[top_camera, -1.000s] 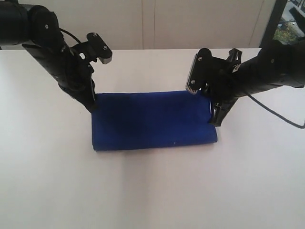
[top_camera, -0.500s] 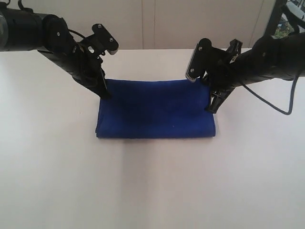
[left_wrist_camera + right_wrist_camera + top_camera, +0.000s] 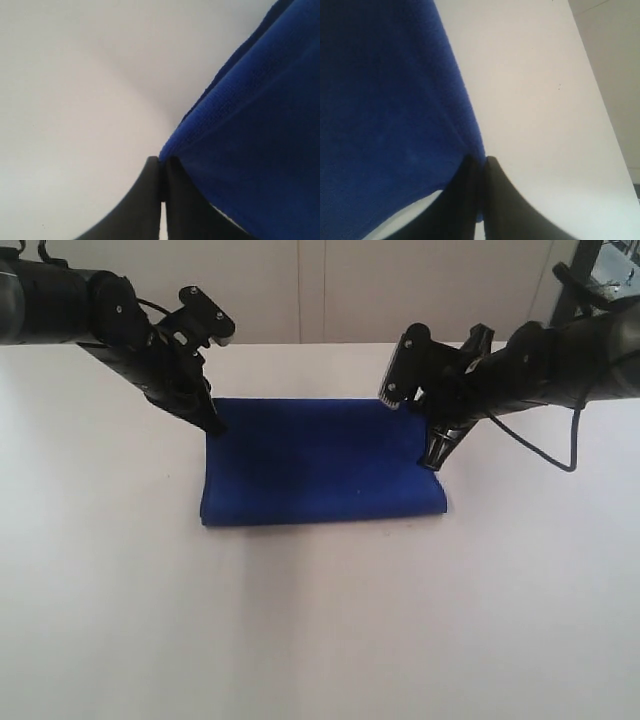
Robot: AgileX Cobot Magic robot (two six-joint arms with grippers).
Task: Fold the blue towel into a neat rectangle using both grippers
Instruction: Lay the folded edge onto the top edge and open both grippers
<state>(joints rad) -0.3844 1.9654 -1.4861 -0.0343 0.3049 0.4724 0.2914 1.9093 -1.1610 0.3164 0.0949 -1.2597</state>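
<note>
Both of my pincers have drawn back toward the far side of the worktop [image 3: 320, 640] over the last second. The blue towel [image 3: 320, 465] has come with them: its far edge sits further back than before, and its near edge has slid back a little too.

My left pincer [image 3: 213, 426] is clenched on the blue towel's far left corner. In the left wrist view the two black jaws meet tip to tip, with the fleecy corner caught right at the point (only a sliver of light shows between them lower down). From there the cloth spreads away over the pale worktop.

My right pincer [image 3: 433, 461] is clamped on the blue towel at its right-hand edge. In the exterior view my own arm hides the far right corner, so I cannot tell exactly where along that edge the grip falls. The right wrist view shows the blue edge running straight down into the seam between the closed jaws.

The blue towel lies as a wide rectangle in the middle of the worktop, stretched between my two arms, with its near edge resting flat on the surface.
</note>
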